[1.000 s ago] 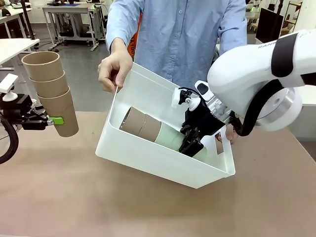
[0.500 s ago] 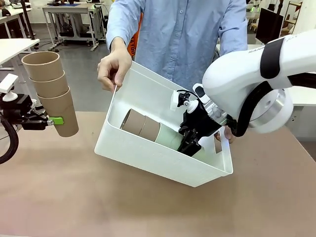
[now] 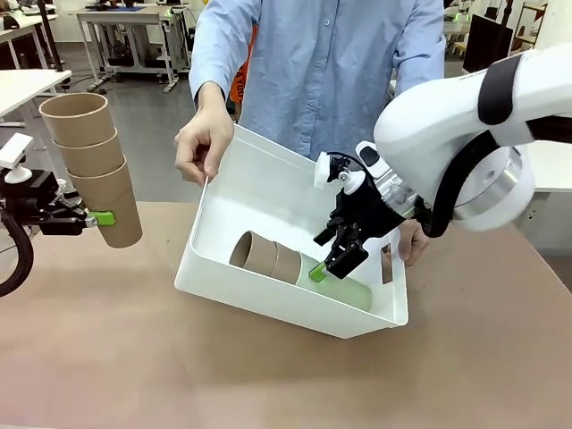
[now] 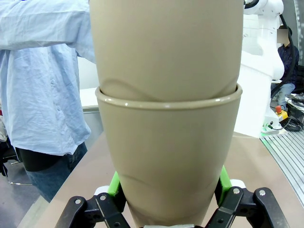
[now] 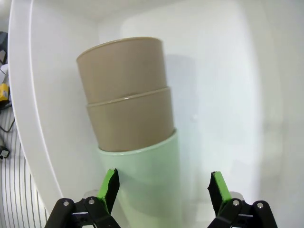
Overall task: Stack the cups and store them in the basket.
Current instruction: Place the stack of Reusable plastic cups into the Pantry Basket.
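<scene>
At mid-table, basket [image 3: 268, 299]: white bin with its far side raised and its opening tipped toward the robot. The near lower edge is down by the table [image 3: 107, 357].
Person's hands: one hand [image 3: 204, 143] pinches the far-left rim corner. The other hand [image 3: 413, 239] is at the right short side, by the slot handle. Judged purpose: to hold the tilt so an arm can reach in and the contents settle against the low wall.
Stored stack: two brown cups [image 3: 264, 255] nested in the mint green cup [image 3: 347, 291]. It lies on its side on the basket floor, mouths toward picture left.
Right gripper [image 3: 332, 262]: inside the basket, just above the mint green cup, spread wide and gripping nothing. In the right wrist view the cup lies between the pads [image 5: 110, 187], close by one and apart from the other.
Left gripper [image 3: 107, 219]: clamped on the bottom cup of a three-cup brown stack [image 3: 94, 161], with green pads pressed to both sides near the base.
Held stack, position: upright, off the table, at the robot's left, well apart from the basket. Judged to be parked clear while the other arm occupies the bin.
Progress, judged: three cups are stored and three are left to bring over.
</scene>
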{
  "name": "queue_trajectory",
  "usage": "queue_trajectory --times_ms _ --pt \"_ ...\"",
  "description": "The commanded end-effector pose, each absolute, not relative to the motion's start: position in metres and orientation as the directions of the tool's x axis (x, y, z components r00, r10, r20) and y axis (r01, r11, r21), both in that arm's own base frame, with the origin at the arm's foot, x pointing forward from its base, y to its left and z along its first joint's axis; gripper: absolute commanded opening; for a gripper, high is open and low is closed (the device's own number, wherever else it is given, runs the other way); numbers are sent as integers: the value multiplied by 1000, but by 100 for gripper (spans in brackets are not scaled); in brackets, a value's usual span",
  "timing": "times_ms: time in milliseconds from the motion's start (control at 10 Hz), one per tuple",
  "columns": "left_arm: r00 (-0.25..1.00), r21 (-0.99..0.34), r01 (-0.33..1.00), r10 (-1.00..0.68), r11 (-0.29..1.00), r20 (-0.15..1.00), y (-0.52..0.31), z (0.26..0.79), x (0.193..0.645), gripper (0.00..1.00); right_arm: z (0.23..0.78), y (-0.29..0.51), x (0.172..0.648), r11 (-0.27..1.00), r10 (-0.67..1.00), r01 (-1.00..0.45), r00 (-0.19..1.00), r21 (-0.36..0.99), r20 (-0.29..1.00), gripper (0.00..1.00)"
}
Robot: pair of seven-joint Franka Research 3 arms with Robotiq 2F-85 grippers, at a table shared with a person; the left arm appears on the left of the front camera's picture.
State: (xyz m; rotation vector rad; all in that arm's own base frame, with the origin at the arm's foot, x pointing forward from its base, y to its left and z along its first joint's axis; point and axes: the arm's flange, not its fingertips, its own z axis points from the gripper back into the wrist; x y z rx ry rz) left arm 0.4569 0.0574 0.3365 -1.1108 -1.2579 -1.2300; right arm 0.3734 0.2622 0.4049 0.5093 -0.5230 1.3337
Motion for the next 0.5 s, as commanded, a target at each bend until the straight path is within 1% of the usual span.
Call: queue_trajectory --times_ms 0,400 --pt "-77 78 996 -30 52 997 57 341 456 85 428 237 367 151 758 -987 155 61 634 100" --pt "-77 78 996 -30 52 997 57 341 456 85 505 149 344 135 676 -986 167 101 718 100"
